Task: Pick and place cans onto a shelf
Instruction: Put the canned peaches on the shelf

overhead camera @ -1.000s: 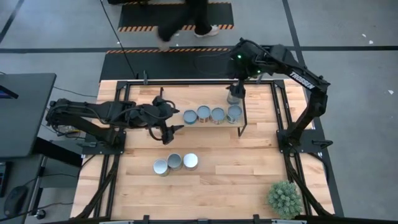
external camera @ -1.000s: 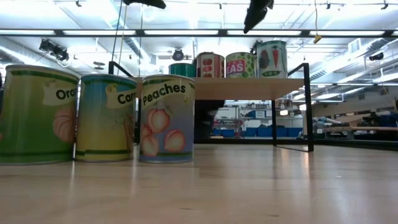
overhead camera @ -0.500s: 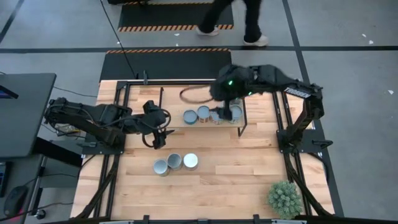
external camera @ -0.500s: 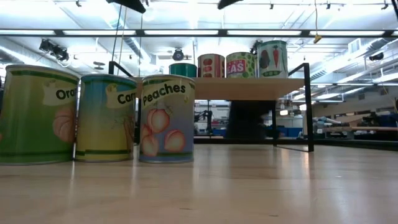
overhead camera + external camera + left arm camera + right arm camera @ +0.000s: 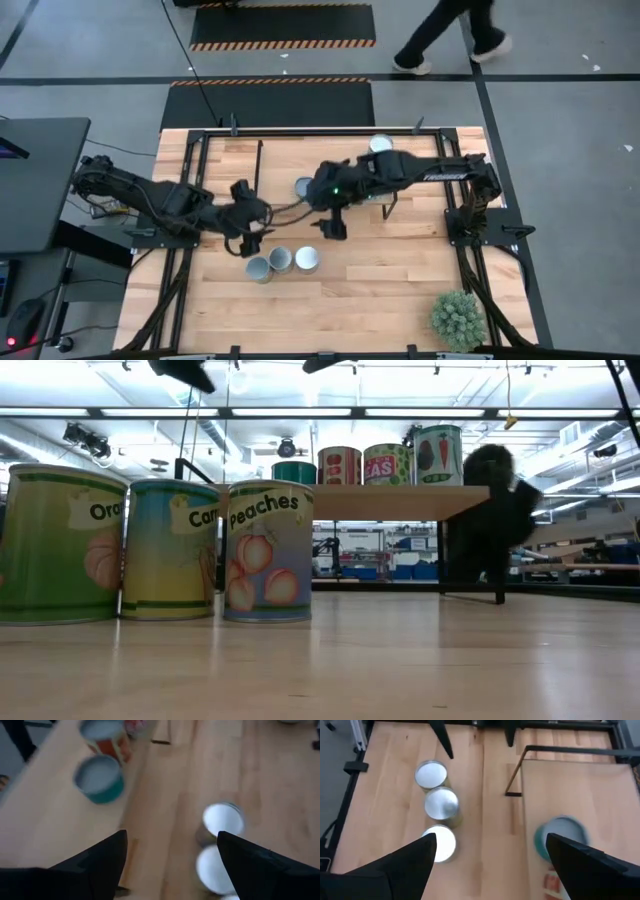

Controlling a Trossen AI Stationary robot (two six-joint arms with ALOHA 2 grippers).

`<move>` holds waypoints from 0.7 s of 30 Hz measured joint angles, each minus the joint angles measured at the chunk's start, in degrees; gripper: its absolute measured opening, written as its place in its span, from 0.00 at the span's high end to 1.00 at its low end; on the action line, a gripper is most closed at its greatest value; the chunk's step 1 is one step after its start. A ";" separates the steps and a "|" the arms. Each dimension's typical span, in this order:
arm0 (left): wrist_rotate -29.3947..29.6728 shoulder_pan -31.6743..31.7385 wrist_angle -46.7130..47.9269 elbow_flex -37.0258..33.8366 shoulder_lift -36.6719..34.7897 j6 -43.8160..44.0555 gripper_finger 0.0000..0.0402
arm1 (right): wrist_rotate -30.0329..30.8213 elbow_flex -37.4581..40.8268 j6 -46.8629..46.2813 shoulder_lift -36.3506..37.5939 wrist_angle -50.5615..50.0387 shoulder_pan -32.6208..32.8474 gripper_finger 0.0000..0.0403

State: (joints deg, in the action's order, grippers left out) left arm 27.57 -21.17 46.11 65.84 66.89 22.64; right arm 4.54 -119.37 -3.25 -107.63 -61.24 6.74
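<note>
Since a second ago, our right gripper (image 5: pixel 331 224) has swung off the far end of the shelf (image 5: pixel 400 500) and come down over the table's middle, just beside the three cans (image 5: pixel 282 262) in a row on the bare wood. Our left gripper (image 5: pixel 252 240) has also slid nearer and hangs just above the row's left end. Someone walking behind the table has crossed to the far right.

Both sets of jaws are spread wide, nothing between them; each wrist view shows bare wood and can tops past the fingers.

Four cans (image 5: pixel 385 463) stand on the shelf board in the low view; one more can (image 5: pixel 381 145) sits on the board behind them. We can't find a ninth.

We judge this as the reach for the next can, no grasp made. Next move: pick one arm for one can, drop straight over its top, close around its sides. With both grippers so near the same row, they risk bumping each other or knocking a neighbouring can.
</note>
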 joint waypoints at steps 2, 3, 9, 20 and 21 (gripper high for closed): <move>0.02 -1.52 -2.08 -3.06 -1.45 2.15 0.22 | 1.16 0.00 -1.86 -0.43 -0.09 1.50 0.05; 0.13 -2.20 -3.53 -4.49 -2.30 3.08 0.22 | 1.76 -0.01 -2.65 -0.95 0.15 2.22 0.05; 2.35 -4.69 -10.69 -11.52 -7.87 7.03 0.22 | 2.33 0.00 -5.92 -3.69 2.67 5.89 0.05; 6.45 -5.48 -13.76 -17.50 -17.32 9.81 0.22 | 2.71 -1.19 -10.31 -5.97 8.22 7.12 0.07; 6.71 -5.48 -14.19 -17.86 -18.08 9.86 0.22 | 2.80 -1.70 -10.29 -6.43 9.28 7.10 0.07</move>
State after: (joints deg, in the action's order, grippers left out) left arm 34.28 -26.65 31.92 47.98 48.81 32.50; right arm 7.34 -121.07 -13.54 -114.06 -51.96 13.84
